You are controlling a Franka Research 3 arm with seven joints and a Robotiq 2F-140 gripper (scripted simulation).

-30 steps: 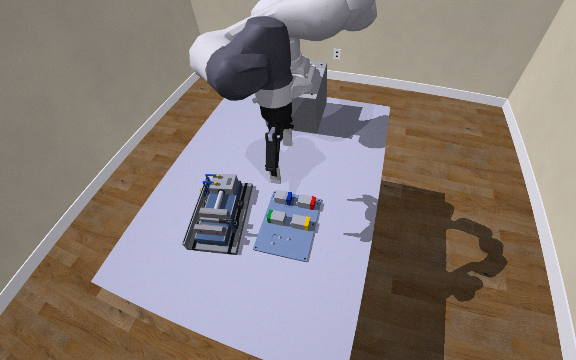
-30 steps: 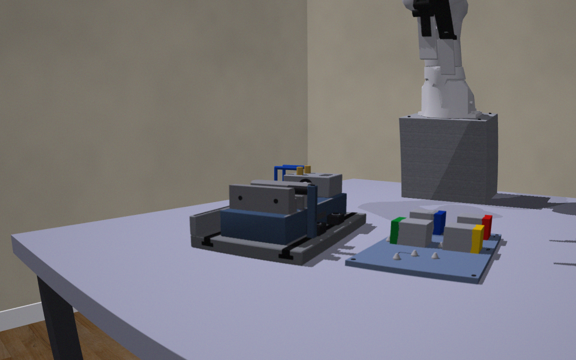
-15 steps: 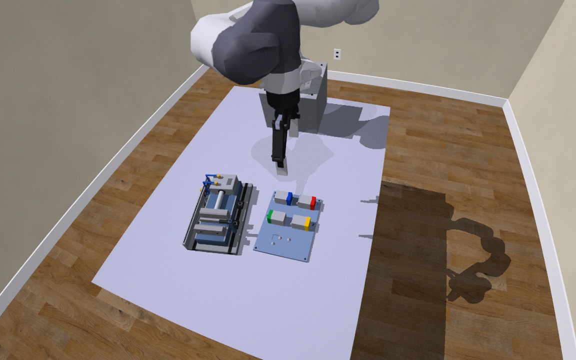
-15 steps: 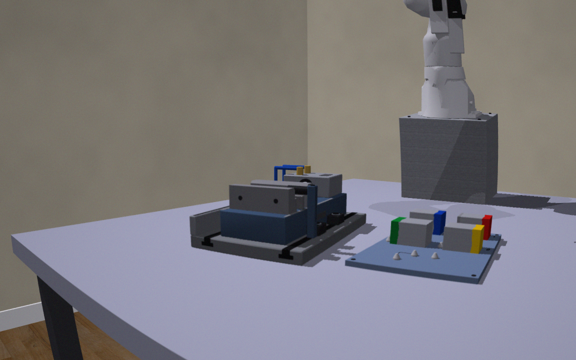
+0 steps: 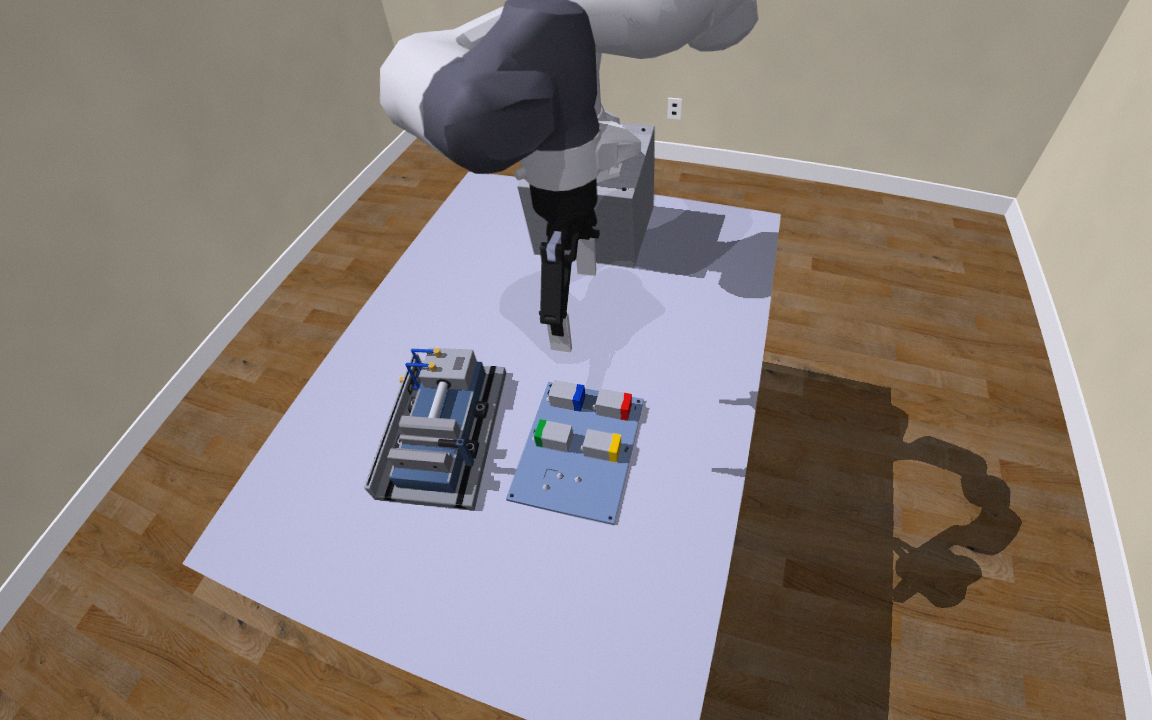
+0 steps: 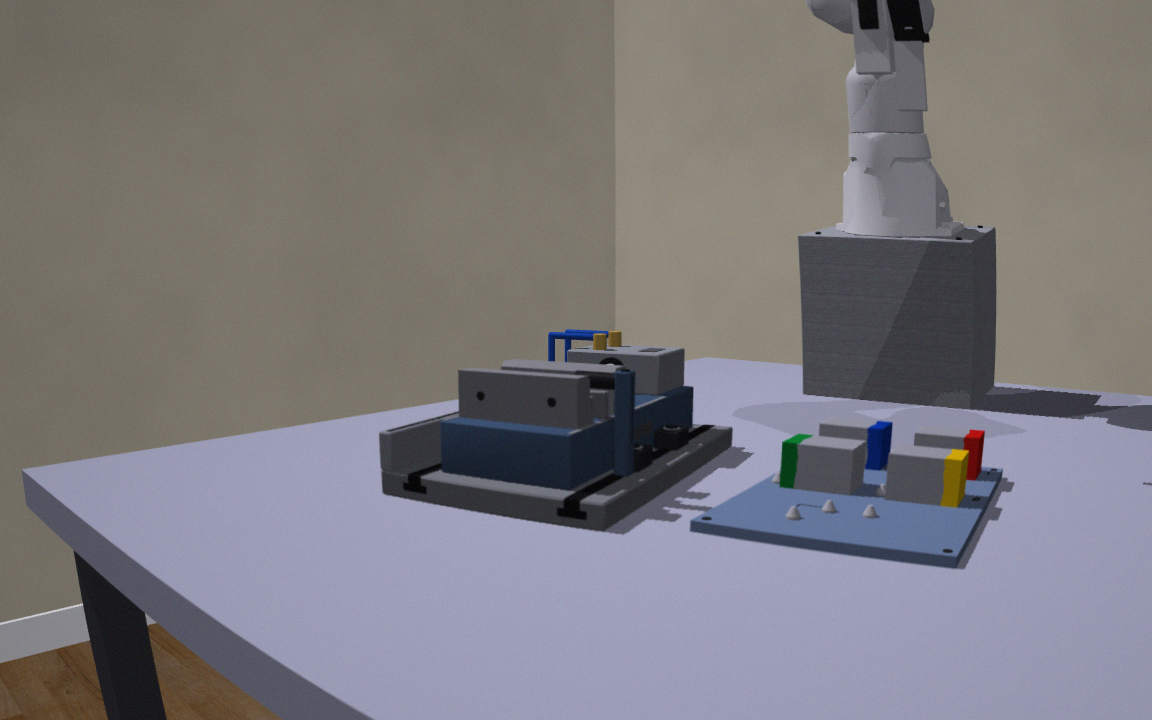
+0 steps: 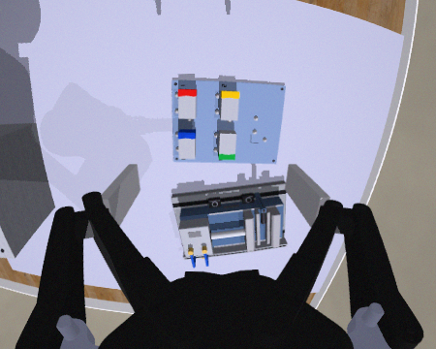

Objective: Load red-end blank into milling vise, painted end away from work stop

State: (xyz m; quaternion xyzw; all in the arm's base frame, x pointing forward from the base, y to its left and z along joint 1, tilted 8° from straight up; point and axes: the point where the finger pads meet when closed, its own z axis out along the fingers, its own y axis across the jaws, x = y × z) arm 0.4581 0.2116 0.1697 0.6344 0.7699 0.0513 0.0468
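The red-ended blank (image 5: 610,403) (image 6: 938,441) (image 7: 187,108) lies on the blue infeed plate (image 5: 580,505) (image 6: 831,539) (image 7: 272,104), at its robot-side far corner from the vise, red end pointing away from the vise. The fixed jaw (image 5: 419,461) (image 6: 522,394) (image 7: 276,228) and the movable jaw (image 5: 429,428) (image 7: 249,230) stand apart with no blank between them. Low bars (image 7: 258,230) show in the gap. The work stop (image 5: 449,442) (image 7: 264,216) reaches in from the plate side. My gripper (image 5: 572,307) (image 7: 213,176) is open and empty, high above the table, robot-side of plate and vise.
Blue-ended (image 5: 565,394) (image 6: 844,431) (image 7: 186,147), green-ended (image 5: 556,437) (image 6: 831,466) (image 7: 227,143) and yellow-ended (image 5: 598,444) (image 6: 914,475) (image 7: 230,110) blanks lie on the infeed plate. The hosed end block (image 5: 448,368) (image 6: 643,368) (image 7: 195,237) has blue hoses on its outer side.
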